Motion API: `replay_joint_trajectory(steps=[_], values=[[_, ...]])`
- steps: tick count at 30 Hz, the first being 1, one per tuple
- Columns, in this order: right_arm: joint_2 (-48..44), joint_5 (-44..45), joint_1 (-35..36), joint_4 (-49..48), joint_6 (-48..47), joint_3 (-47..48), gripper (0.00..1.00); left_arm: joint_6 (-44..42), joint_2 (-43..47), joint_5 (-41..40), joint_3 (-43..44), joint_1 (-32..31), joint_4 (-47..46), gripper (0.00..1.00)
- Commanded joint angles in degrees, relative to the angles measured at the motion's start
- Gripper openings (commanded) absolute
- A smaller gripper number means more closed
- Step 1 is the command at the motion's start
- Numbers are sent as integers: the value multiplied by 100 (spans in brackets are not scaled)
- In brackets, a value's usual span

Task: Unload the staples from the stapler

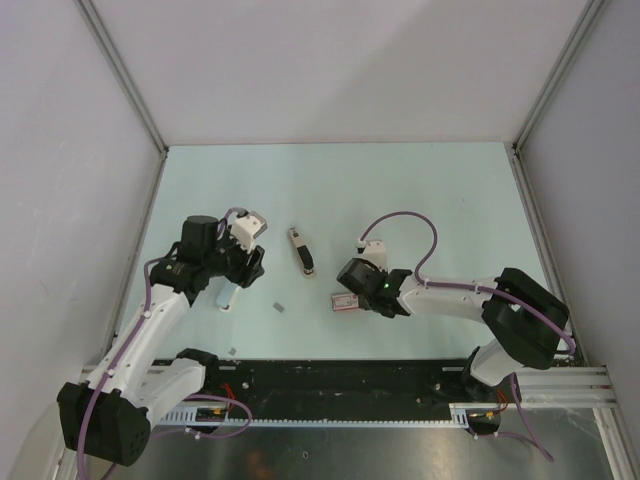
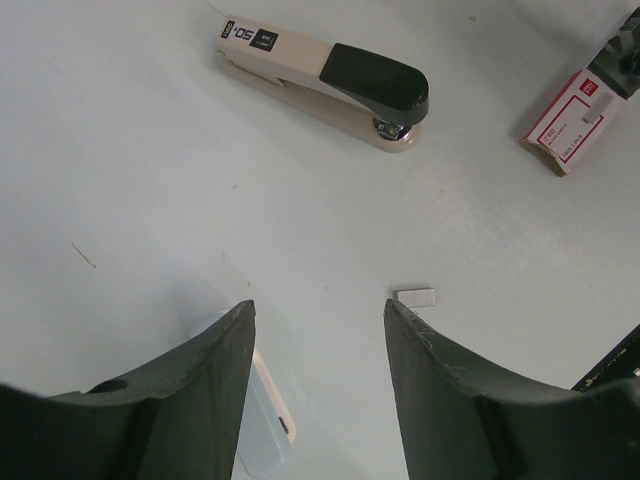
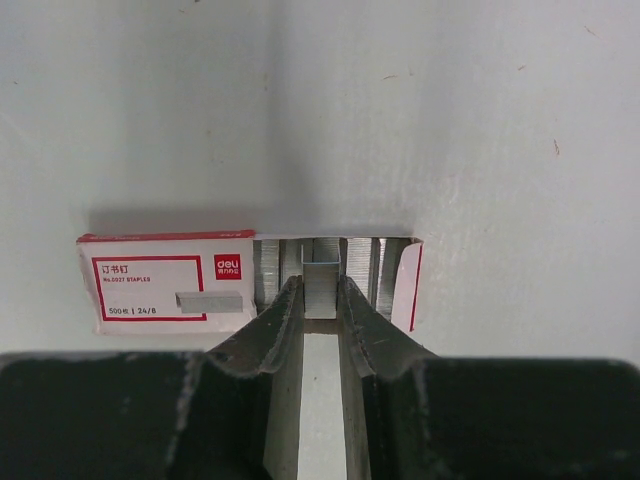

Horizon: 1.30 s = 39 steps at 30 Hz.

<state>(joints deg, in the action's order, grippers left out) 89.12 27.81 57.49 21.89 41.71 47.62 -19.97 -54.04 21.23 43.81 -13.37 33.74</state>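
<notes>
The stapler (image 2: 300,75) is beige with a black cap. Box (image 3: 150,285) is white with red borders, staples (image 3: 321,285) silvery grey, surface (image 1: 420,200) pale mint.

Robotics lab test cell from what I see, not an office. Plain white panel walls (image 1: 330,60) on aluminium posts (image 1: 124,75) box in a pale tabletop (image 1: 400,190). Left arm (image 1: 150,325) and right arm (image 1: 450,297) are bolted to a black rail (image 1: 350,378), with purple cabling (image 1: 400,214) exposed. The only props are a stapler (image 1: 301,250), a staple box (image 1: 345,301), some loose staples and a small light-blue and white item.
</notes>
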Motion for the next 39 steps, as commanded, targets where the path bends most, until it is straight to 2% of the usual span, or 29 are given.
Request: replay_joint_trajectory(steps=[1, 39], values=[[-5, 97, -26, -150, -38, -31, 0, -42, 82, 161, -14, 27, -65, 59], [129, -44, 59, -85, 50, -33, 0, -82, 193, 139, -50, 26, -54, 59]])
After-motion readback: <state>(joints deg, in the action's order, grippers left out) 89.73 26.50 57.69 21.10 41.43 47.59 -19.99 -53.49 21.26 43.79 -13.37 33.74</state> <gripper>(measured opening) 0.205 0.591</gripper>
